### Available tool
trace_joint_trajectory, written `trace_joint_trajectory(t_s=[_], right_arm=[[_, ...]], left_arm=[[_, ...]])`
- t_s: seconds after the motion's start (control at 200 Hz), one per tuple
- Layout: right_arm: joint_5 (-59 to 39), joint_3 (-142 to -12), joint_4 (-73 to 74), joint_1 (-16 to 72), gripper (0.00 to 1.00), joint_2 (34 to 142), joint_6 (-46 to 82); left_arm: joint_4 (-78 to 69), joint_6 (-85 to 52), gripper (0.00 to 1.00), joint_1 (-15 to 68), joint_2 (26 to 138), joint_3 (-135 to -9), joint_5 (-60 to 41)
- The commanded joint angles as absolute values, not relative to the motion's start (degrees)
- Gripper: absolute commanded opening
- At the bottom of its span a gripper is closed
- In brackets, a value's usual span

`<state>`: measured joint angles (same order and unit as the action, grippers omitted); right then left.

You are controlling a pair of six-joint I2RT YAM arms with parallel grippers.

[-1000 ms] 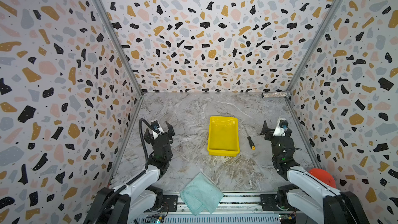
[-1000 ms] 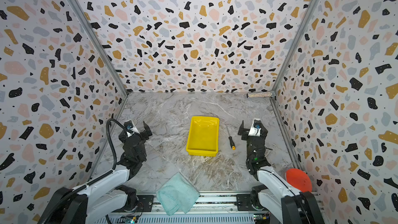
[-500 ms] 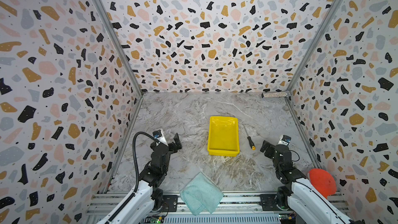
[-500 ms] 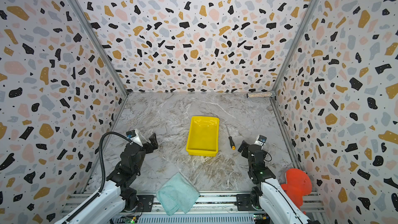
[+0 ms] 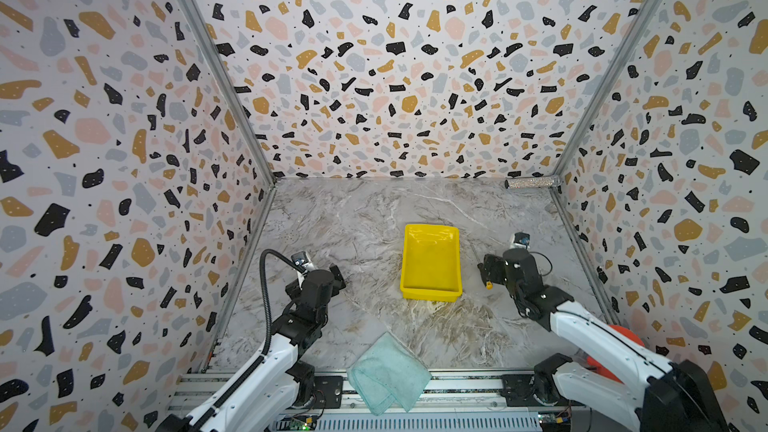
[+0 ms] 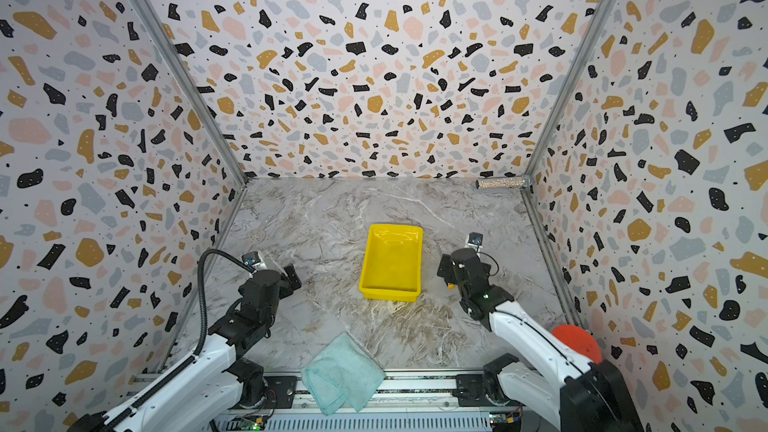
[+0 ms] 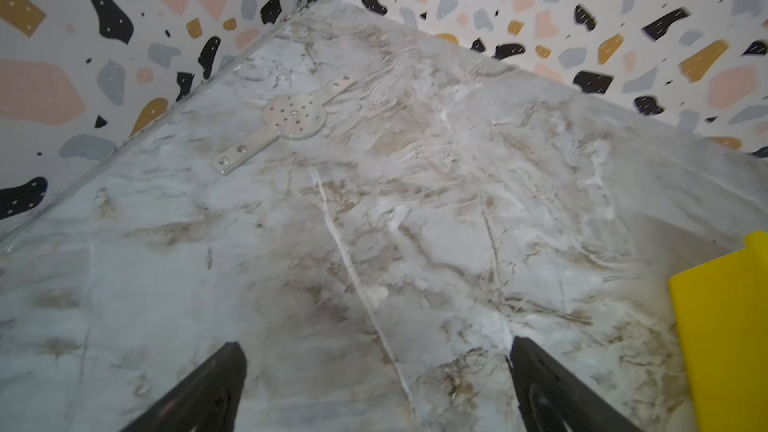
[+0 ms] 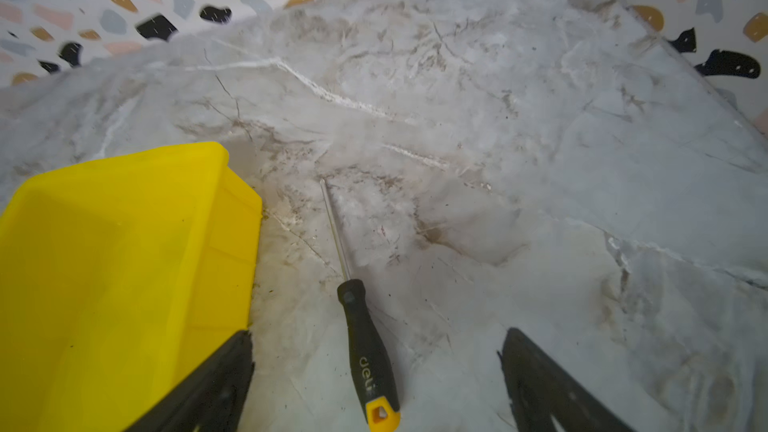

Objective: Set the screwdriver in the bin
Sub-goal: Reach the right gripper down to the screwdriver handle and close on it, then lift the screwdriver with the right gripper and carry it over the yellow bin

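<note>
screwdriver (image 8: pixel 368 351): flat on surface (image 8: pixel 540 160) at 3 o'clock of bin (image 8: pixel 224 243), not yet in | right jaws: wide, handle between them, likely lined up to grab | left jaws: wide, idle at 9 o'clock

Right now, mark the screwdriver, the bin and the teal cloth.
screwdriver (image 8: pixel 368 351): right wrist view, on the black handle.
bin (image 5: pixel 431 261): in a top view, on its bare yellow floor.
teal cloth (image 5: pixel 388 371): in a top view, on the middle of the cloth.

In both top views, screwdriver (image 5: pixel 489 284) shaft and handle hidden beneath the right end effector (image 5: pixel 484 271).
</note>
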<state>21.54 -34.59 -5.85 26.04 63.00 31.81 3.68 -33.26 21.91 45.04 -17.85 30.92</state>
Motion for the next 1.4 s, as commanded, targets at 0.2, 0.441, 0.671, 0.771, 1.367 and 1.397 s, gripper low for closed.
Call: trace_joint_trajectory(t_s=[0.2, 0.441, 0.671, 0.771, 1.367, 1.397], right_arm=[[-5.4, -40.8, -11.4, 16.5, 0.79, 74.0, 28.5], [1.0, -46.2, -17.7, 16.6, 0.45, 80.9, 25.3], [0.2, -49.7, -20.8, 17.3, 0.44, 87.8, 24.7], [1.2, -51.2, -21.2, 18.7, 0.44, 90.2, 24.8], [6.5, -52.3, -20.0, 19.8, 0.23, 97.1, 24.9], [6.5, -52.1, -19.9, 19.8, 0.22, 96.7, 25.0]], left_arm=[[14.1, -43.1, 1.00, 21.8, 36.8, -18.9, 42.9], [10.3, -42.1, 1.00, 21.9, 27.4, -14.1, 41.4], [9.9, -42.2, 1.00, 21.8, 29.3, -14.5, 40.6], [9.8, -41.8, 1.00, 21.8, 30.5, -14.8, 39.7], [8.7, -41.7, 1.00, 21.8, 30.3, -14.1, 38.5], [8.5, -41.7, 1.00, 21.8, 30.7, -14.3, 38.5]])
